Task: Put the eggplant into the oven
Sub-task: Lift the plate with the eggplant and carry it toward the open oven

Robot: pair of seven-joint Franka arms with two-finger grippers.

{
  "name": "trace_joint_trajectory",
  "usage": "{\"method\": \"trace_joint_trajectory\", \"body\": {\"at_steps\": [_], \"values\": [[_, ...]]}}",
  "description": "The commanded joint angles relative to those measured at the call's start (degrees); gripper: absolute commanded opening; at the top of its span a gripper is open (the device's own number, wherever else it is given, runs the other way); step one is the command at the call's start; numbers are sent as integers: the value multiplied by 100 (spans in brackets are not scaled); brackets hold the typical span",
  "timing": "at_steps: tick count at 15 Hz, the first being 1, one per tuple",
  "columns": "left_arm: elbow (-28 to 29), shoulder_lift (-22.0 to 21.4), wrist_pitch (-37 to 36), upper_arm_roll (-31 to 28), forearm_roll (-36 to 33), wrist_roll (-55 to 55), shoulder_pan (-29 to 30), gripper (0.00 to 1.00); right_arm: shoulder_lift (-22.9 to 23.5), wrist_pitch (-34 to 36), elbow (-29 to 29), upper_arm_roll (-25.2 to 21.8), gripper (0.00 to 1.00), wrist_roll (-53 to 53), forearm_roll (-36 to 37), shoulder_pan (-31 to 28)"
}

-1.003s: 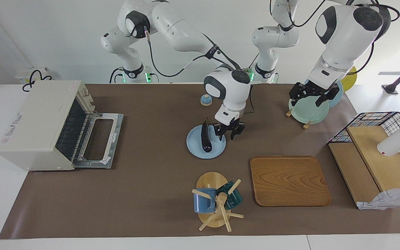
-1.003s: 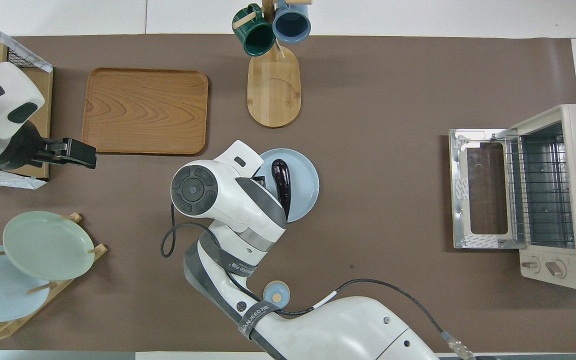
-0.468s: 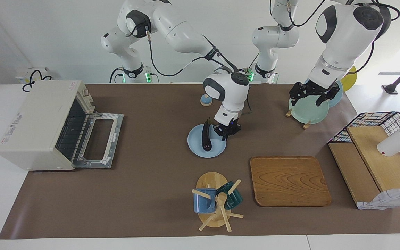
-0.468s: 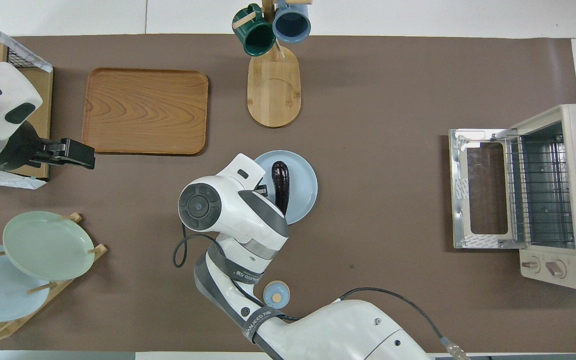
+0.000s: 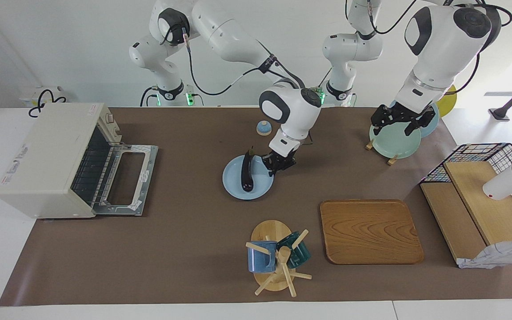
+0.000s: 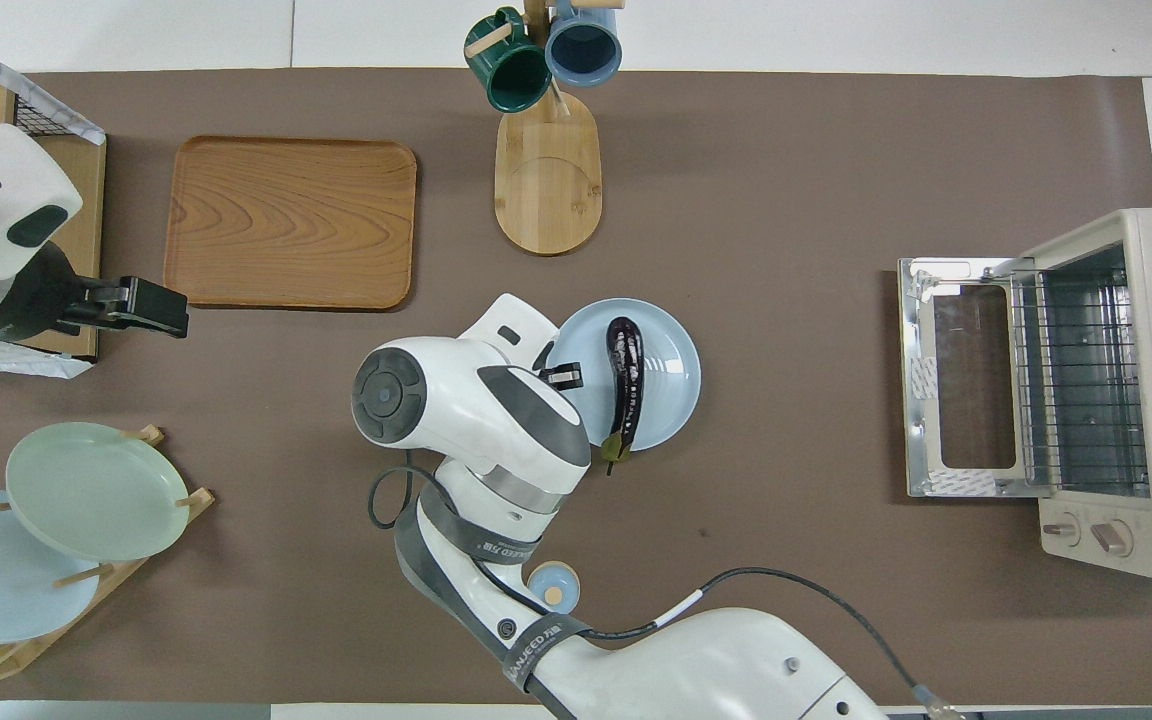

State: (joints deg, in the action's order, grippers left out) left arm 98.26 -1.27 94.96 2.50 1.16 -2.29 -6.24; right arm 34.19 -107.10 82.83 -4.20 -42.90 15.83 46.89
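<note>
The dark purple eggplant point(image 5: 246, 173) lies on a light blue plate point(image 5: 234, 187) in the middle of the table; it also shows in the overhead view point(image 6: 626, 385) on the plate point(image 6: 674, 368). My right gripper point(image 5: 274, 165) is low at the plate's rim on the side toward the left arm's end, shut on that rim; it also shows in the overhead view point(image 6: 566, 376). The cream oven point(image 5: 47, 155) stands at the right arm's end, door point(image 5: 127, 178) folded down, wire rack showing. My left gripper point(image 5: 396, 126) waits open over the table between the plate rack and the wooden tray.
A mug tree point(image 5: 276, 255) with two mugs and a wooden tray point(image 5: 369, 231) lie farther from the robots than the plate. A plate rack with a green plate point(image 5: 394, 141), a wire basket with boards point(image 5: 482, 195), and a small blue dome point(image 5: 263, 128) are also there.
My right gripper closed at the blue plate's rim and slid the plate with the eggplant toward the oven. The left arm barely moved.
</note>
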Motion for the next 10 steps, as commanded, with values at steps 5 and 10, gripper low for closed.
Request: {"method": "trace_joint_trajectory", "body": {"at_steps": [5, 10], "values": [[-44, -40, -91, 5, 60, 10, 44, 100, -1912, 306, 1925, 34, 0, 1720, 104, -1469], [-44, -40, -91, 5, 60, 10, 44, 100, -3005, 154, 2965, 34, 0, 2953, 113, -2482]]}}
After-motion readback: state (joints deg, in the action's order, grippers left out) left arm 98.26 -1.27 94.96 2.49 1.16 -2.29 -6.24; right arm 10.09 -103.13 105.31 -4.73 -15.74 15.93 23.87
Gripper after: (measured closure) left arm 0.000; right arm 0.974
